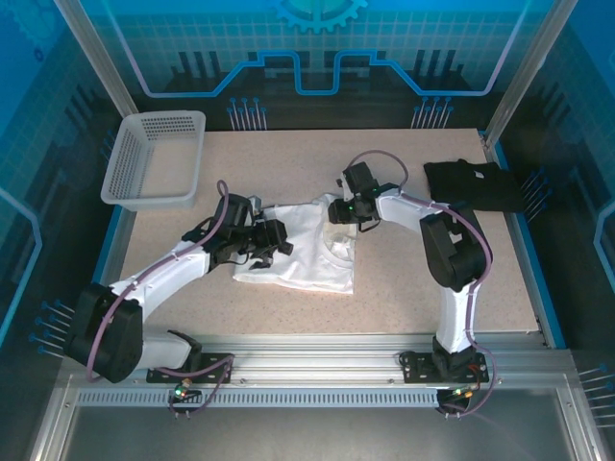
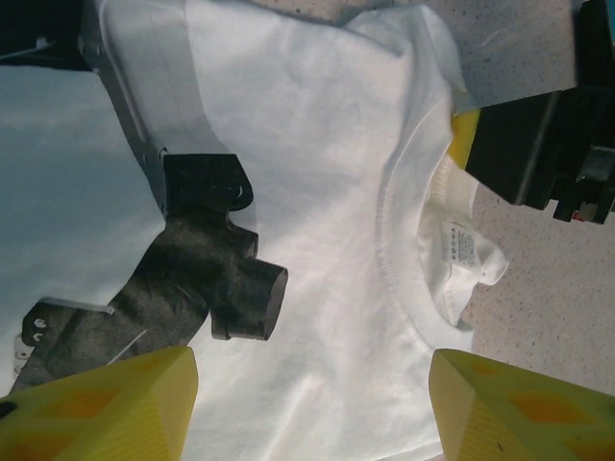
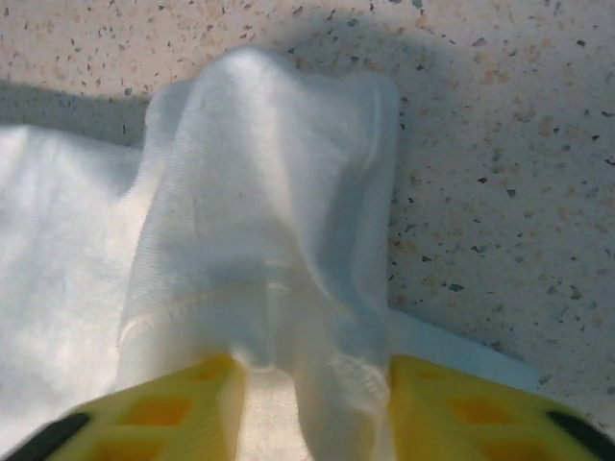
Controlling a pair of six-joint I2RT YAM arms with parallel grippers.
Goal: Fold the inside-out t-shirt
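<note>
White t-shirt [image 3: 259,192] fold between closing fingers of right gripper [image 3: 312,373], left gripper [image 2: 312,363] spread apart over the shirt

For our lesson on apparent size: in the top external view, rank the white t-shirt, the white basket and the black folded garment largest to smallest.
1-2. white t-shirt and white basket: near alike; the shirt is partly hidden, so unranked.
3. black folded garment: clearly smallest.
</note>
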